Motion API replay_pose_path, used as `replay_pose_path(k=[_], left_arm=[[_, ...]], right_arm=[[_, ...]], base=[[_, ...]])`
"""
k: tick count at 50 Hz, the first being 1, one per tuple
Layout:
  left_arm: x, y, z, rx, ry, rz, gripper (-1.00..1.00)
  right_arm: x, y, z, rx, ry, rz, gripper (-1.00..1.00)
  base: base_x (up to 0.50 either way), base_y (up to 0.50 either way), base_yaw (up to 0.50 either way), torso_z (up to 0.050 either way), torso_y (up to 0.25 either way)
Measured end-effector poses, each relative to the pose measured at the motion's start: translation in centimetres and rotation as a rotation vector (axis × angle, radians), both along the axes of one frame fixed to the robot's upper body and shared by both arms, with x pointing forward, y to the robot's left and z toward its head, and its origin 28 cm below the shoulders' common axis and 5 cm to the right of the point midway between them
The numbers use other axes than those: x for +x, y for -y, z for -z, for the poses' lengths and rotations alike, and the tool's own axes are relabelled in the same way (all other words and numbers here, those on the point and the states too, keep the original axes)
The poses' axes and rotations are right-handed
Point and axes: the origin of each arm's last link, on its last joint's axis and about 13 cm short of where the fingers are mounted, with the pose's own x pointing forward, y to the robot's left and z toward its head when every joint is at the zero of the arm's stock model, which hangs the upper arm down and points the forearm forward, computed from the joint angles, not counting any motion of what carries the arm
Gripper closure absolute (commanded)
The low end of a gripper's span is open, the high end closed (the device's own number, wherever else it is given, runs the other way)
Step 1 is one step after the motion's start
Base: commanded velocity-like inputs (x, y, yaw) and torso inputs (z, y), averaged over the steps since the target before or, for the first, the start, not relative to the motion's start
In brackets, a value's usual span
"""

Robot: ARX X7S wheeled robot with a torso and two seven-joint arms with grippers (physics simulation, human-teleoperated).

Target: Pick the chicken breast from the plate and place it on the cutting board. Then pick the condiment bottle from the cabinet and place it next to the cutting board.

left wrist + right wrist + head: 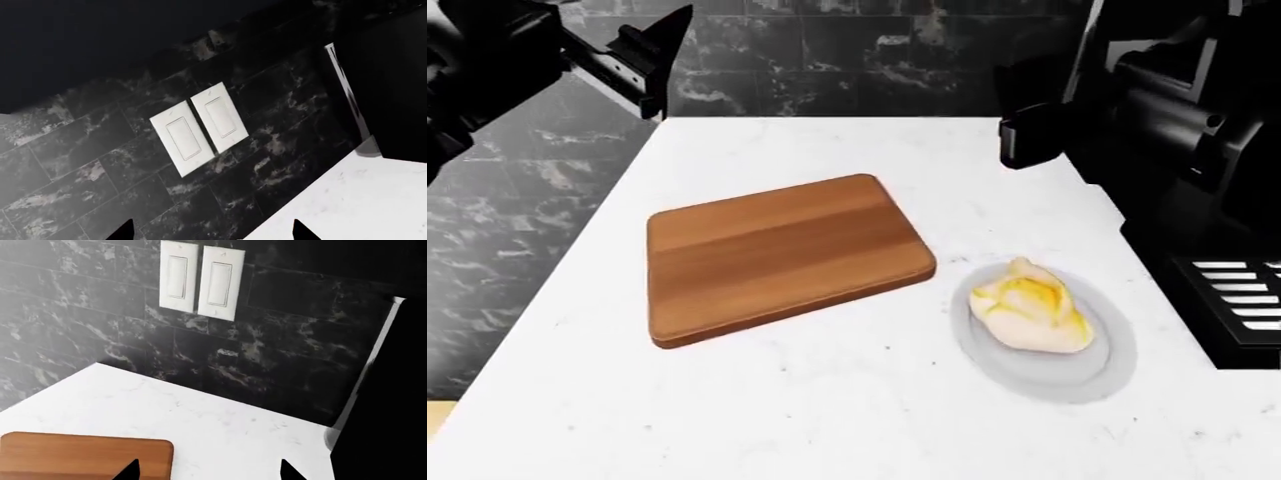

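Chicken (1034,307) sits on the plate (1101,375), just right of the board (785,255); nothing is picked yet. My right gripper (208,471) hangs open and empty above the counter's (827,410) back edge; the left (212,232), open too, faces the wall. I'd bring the right down over the chicken.

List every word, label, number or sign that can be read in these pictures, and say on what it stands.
None can be read.
The wall switches are plain white, with only a tiny mark at the top of each, too small to read.
The cutting board, plate, chicken breast and the dark appliance show no text.
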Motion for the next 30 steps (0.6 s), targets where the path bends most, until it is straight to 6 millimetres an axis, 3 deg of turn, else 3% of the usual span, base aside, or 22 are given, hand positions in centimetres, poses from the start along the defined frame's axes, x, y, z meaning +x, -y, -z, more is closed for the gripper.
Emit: replay_pose_path(k=[3,13,30], left_arm=[[0.0,-0.1,0.0,-0.001,-0.003,0.000,-1.00],[-0.2,-0.2,0.0,-0.007,-0.012,0.004,-1.00],[-0.2,-0.2,0.1,-0.015,-0.019,0.015,-1.00]], right_arm=[[0.0,0.0,0.1,0.001,-0.004,-0.001,-1.00],[-0.6,-0.1,0.4,-0.018,-0.066,0.018,-1.00],[-4.3,0.5,0.6,-0.142,-0.313,0.041,-1.00]], base=[[0.50,0.00,0.00,0.000,0.000],[0.00,0.00,0.00,0.000,0.001],[0.00,0.00,0.00,0.000,0.000]])
